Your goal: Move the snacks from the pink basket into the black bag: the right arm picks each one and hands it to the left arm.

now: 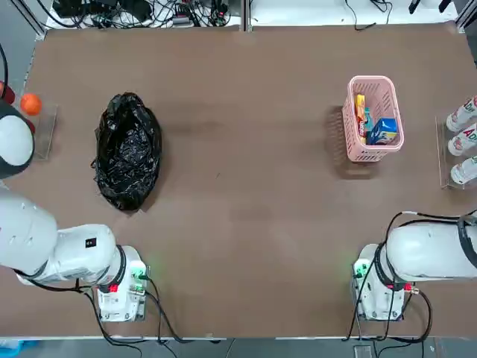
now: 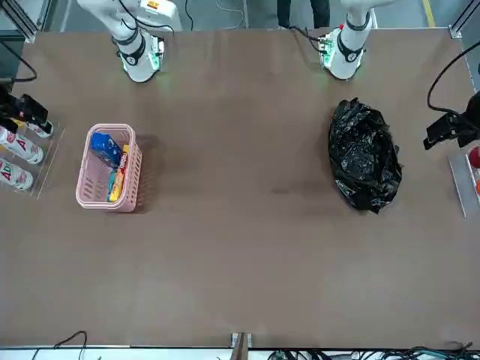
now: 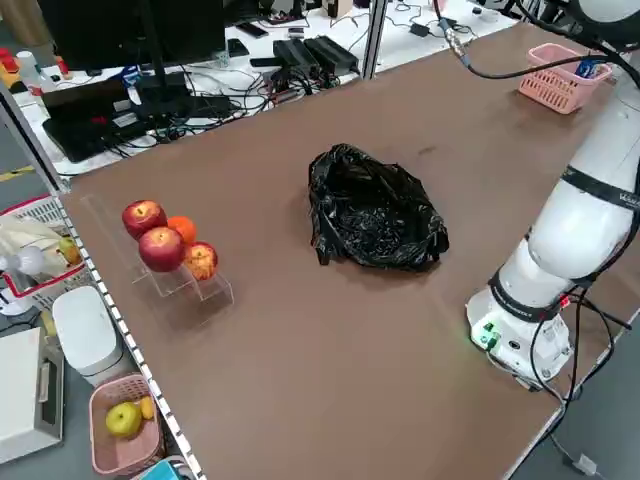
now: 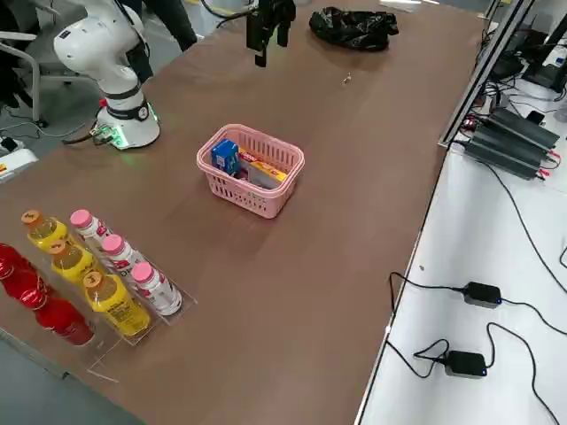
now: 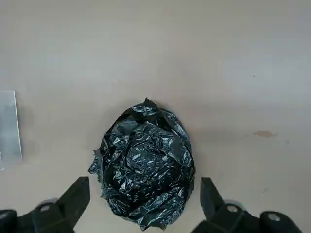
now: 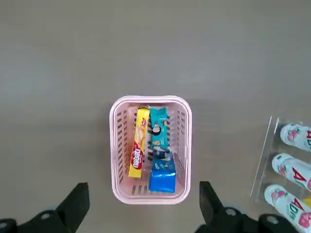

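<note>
The pink basket (image 1: 373, 149) stands at the table's right side. It holds the snacks: a yellow bar (image 6: 138, 148), a teal packet (image 6: 158, 131) and a blue packet (image 6: 162, 174). High above the basket hangs my right gripper (image 6: 143, 186), open with nothing between its fingers. The black bag (image 1: 128, 151) lies crumpled at the left side of the table. My left gripper (image 5: 144, 183) hovers high over the bag, open and empty. The front view catches both grippers at its edges, the right gripper (image 2: 22, 112) and the left gripper (image 2: 450, 129).
A clear rack of white bottles (image 1: 463, 138) stands just right of the basket. Apples and an orange (image 3: 165, 245) sit on a clear stand at the table's left edge. Cables (image 1: 149, 11) lie beyond the far edge. Bare brown table (image 1: 246, 171) spans between bag and basket.
</note>
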`<state>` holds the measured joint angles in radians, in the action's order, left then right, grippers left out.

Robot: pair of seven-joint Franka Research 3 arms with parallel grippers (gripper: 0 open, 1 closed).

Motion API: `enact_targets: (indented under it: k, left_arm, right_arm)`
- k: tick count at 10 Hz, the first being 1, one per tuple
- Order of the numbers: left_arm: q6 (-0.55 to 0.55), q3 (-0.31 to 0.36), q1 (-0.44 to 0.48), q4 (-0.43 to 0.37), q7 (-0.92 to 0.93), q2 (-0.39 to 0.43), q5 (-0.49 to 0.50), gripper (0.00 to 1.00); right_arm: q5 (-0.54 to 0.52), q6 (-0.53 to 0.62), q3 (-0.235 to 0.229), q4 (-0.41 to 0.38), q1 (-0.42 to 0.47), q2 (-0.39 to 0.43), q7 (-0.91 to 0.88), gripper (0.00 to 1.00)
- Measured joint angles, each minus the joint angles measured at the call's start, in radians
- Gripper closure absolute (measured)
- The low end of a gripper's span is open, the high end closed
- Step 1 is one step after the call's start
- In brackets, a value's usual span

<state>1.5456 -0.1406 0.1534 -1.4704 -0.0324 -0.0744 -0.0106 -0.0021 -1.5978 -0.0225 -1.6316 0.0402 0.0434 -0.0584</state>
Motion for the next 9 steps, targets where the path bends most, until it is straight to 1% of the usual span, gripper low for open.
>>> enact_targets:
  k: [3,5,9]
  left_arm:
    - [-0.013,0.000,0.002,0.000,0.003,0.000,0.000,0.00]
    - [-0.020,0.000,0.000,0.000,0.004,0.000,0.000,0.00]
    - [-0.033,-0.001,-0.006,0.000,0.002,0.000,0.000,0.00]
  right_arm:
    - [0.000,-0.184,-0.006,-0.181,0.006,-0.013,-0.031,0.00]
    - [0.000,-0.260,-0.011,-0.272,0.013,-0.013,-0.040,0.00]
    - [0.000,-0.402,-0.014,-0.447,0.058,-0.003,-0.069,0.00]
